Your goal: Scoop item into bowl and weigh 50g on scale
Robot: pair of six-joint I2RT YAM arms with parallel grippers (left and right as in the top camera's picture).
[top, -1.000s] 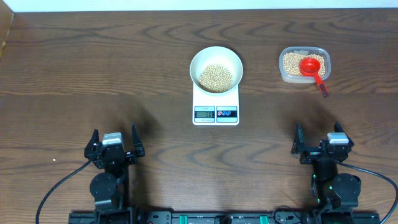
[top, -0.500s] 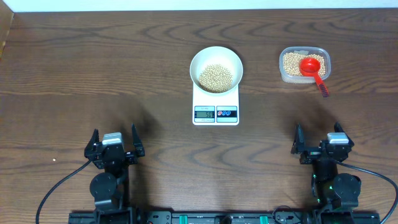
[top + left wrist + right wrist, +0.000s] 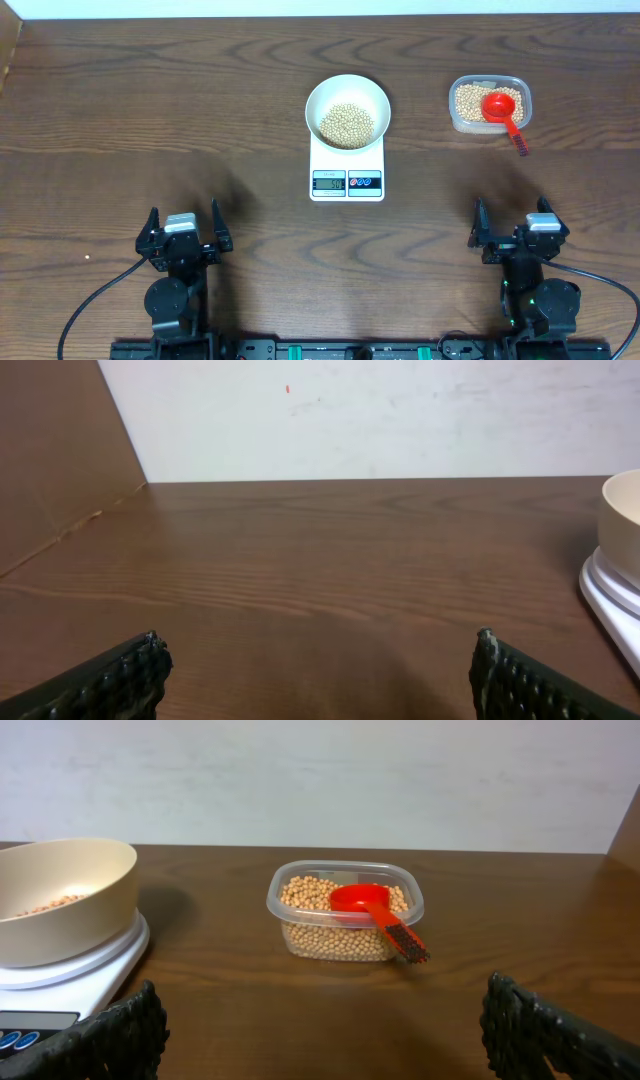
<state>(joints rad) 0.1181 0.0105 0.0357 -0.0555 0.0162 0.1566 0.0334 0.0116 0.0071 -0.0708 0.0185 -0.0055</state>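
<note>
The surface is dark brown wood with bold wavy grain and a soft satin sheen. The bowl is plain white, smooth and faintly glossy; whether it is ceramic or plastic I cannot tell. The scale is smooth white plastic. The beans look matt and tan. The tub is clear plastic. The scoop is glossy red plastic with a ribbed handle end. The left fingers and right fingers are black with a rough, dimpled grid.

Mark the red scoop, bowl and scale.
red scoop (image 3: 358,899), right wrist view, on its cup.
bowl (image 3: 347,88), overhead view, on bare inner wall.
scale (image 3: 330,181), overhead view, on its LCD window.
</note>
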